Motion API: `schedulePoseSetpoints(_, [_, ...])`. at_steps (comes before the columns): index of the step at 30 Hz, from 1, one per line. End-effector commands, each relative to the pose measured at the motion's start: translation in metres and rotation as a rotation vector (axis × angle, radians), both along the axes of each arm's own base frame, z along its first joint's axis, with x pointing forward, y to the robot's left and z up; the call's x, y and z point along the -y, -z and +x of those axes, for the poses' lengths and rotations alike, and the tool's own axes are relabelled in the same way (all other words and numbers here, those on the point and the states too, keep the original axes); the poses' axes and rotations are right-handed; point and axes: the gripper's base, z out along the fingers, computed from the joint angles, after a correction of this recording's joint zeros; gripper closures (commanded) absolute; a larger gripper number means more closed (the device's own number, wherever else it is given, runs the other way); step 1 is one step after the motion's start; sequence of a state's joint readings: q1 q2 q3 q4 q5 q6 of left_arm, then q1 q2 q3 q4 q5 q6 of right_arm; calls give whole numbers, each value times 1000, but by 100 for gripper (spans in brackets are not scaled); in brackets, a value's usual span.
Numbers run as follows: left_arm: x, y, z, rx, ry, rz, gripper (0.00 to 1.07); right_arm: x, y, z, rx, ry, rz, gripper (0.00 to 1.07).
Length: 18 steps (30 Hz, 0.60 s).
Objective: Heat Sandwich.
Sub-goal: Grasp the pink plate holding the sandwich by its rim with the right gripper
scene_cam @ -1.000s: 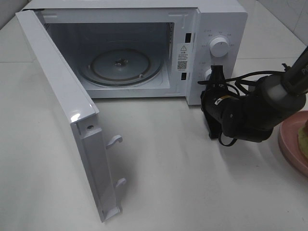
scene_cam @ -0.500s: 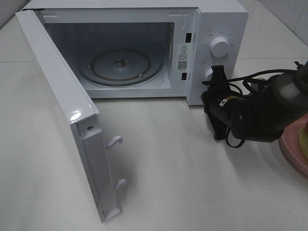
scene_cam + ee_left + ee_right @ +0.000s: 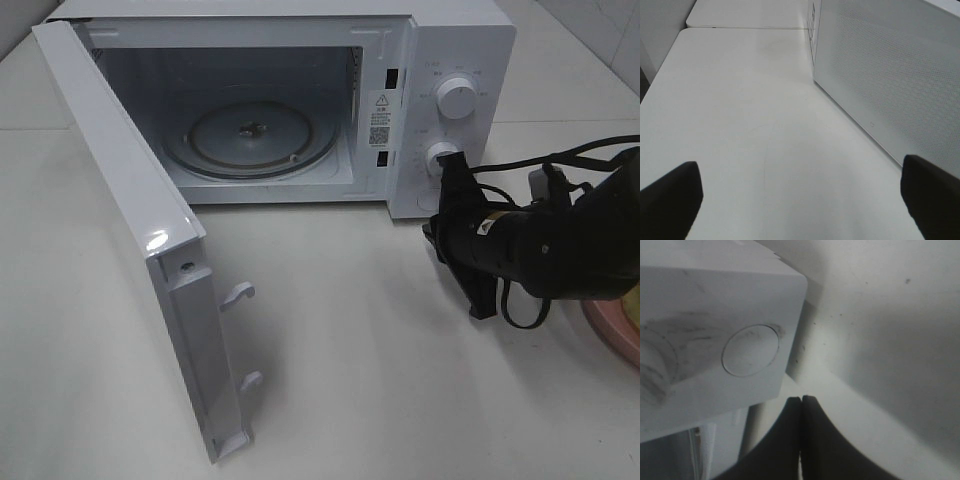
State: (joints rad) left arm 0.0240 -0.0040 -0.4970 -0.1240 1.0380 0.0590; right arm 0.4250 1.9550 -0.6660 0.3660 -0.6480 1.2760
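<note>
The white microwave (image 3: 452,45) stands at the back with its door (image 3: 125,190) swung wide open to the left and a bare glass turntable (image 3: 250,137) inside. My right gripper (image 3: 440,235) is shut with nothing in it, low over the table just in front of the microwave's control panel, below the lower knob (image 3: 441,155). In the right wrist view its shut fingers (image 3: 801,440) sit beside the microwave's bottom corner (image 3: 715,315). My left gripper (image 3: 800,200) is open and empty beside the door's dotted outer face (image 3: 890,75). The sandwich is hidden.
A pink plate (image 3: 612,335) shows only as a rim at the right edge, mostly covered by my right arm (image 3: 570,245). Black cables (image 3: 520,165) loop over that arm. White tabletop (image 3: 360,380) lies in front of the microwave.
My right arm has come a little toward the front, still by the microwave's panel, and now covers more of the pink plate. The gripper stayed shut.
</note>
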Motion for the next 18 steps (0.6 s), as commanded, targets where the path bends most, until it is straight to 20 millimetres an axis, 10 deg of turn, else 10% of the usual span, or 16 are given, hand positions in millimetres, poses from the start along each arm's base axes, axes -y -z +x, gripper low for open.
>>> schedulePoseSetpoints(1, [0,0,-4,31,-3,0,3,2,-8,-6,-23,-74,-65,105])
schedulePoseSetpoints(18, [0,0,-4,31,-3,0,3,-3,-48,-37,-167,-794,-543,99])
